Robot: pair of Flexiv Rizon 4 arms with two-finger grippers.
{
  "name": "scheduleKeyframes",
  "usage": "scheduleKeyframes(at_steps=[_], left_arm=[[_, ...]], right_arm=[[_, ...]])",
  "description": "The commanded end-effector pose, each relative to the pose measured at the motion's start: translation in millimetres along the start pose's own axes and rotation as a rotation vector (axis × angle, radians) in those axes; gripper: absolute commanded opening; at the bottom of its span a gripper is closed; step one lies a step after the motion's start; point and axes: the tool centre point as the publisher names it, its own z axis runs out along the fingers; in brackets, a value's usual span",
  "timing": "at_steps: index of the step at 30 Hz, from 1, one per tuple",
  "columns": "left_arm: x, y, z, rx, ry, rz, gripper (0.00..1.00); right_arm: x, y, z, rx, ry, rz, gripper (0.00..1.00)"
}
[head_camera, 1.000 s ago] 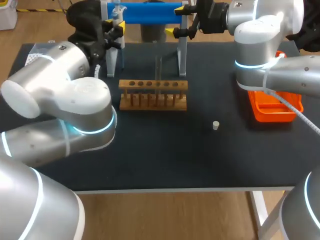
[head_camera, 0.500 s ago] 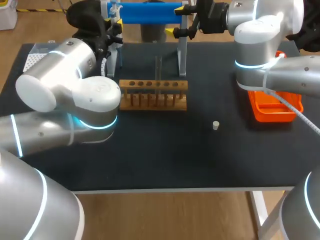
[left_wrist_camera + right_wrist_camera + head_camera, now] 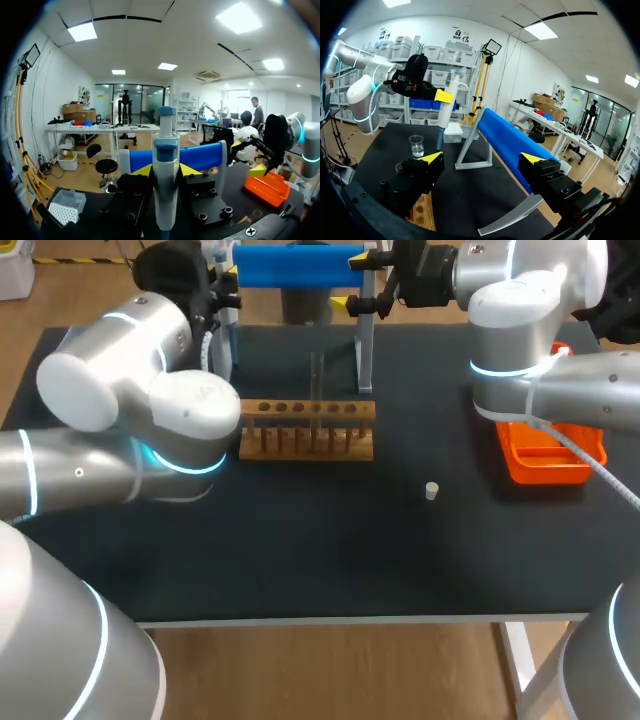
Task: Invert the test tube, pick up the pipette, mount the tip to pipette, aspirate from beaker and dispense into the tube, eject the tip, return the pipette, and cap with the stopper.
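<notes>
My left gripper [image 3: 166, 172] is shut on the white and blue pipette [image 3: 165, 185], held upright; in the head view it [image 3: 222, 285] is at the table's back left, beside the blue bar of the pipette stand [image 3: 300, 264]. My right gripper [image 3: 348, 282] stands open at the stand's right end, the blue bar [image 3: 502, 134] ahead between its fingers. A test tube [image 3: 316, 380] stands in the wooden rack [image 3: 307, 430]. The small white stopper [image 3: 431, 490] lies on the mat. The beaker [image 3: 416, 145] and the tip box [image 3: 454, 131] show in the right wrist view.
An orange tray [image 3: 545, 462] sits at the right side of the table, under my right arm. My left arm's big elbow [image 3: 150, 410] hangs over the table's left part, next to the rack. The black mat [image 3: 330, 550] stretches in front of the rack.
My left arm has swung back with the pipette in its gripper, away from the stand's left post. The right arm has not moved.
</notes>
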Motion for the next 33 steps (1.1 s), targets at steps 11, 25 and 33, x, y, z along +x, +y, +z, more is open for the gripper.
scheduleKeyframes(at_steps=[11,25,33], left_arm=[[3.9,1.5,34.7,-0.058,-0.08,-0.019,0.0],[2.5,-0.7,50.8,-0.085,-0.114,-0.009,0.0],[-0.8,0.0,57.8,-0.109,-0.14,-0.014,0.0]], right_arm=[[-0.2,-0.3,0.2,-0.001,0.0,0.0,1.0],[-0.2,-0.3,0.2,-0.001,0.0,0.0,1.0],[-0.2,-0.3,0.2,-0.001,0.0,0.0,1.0]])
